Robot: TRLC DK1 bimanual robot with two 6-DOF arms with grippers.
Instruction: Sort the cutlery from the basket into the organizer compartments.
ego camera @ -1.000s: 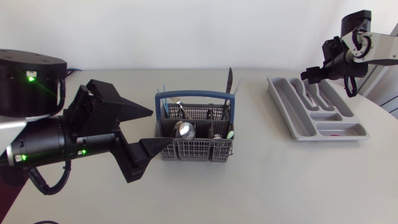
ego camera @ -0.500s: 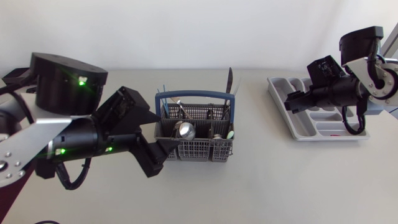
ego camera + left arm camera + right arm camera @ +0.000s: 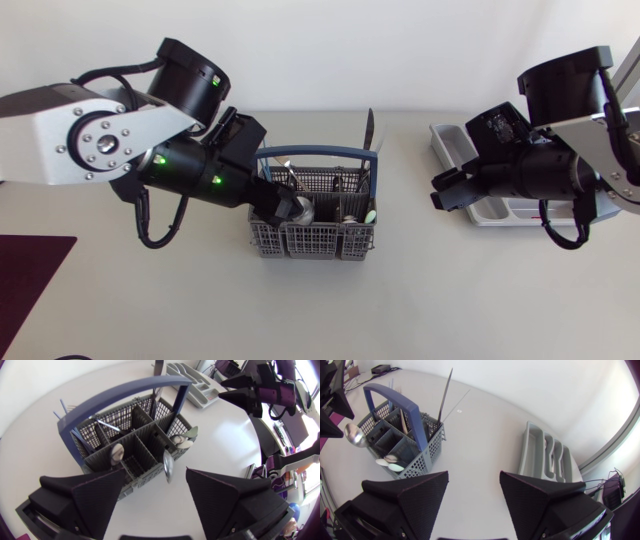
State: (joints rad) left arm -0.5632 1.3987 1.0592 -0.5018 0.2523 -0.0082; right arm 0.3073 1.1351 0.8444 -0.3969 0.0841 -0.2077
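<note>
- Left gripper (image 3: 155, 480): fingers apart, holding nothing, at the left end of the basket (image 3: 300, 243).
- Basket: in the middle of the surface (image 3: 450, 290), blue handle up; spoon (image 3: 297, 208) and knife (image 3: 368, 128) standing inside, knife at the far right corner.
- Right gripper (image 3: 474, 480): fingers apart, empty, above the surface between basket and organizer (image 3: 529, 452).
- Organizer: far right, well apart from the basket, partly hidden under the right arm from overhead.
</note>
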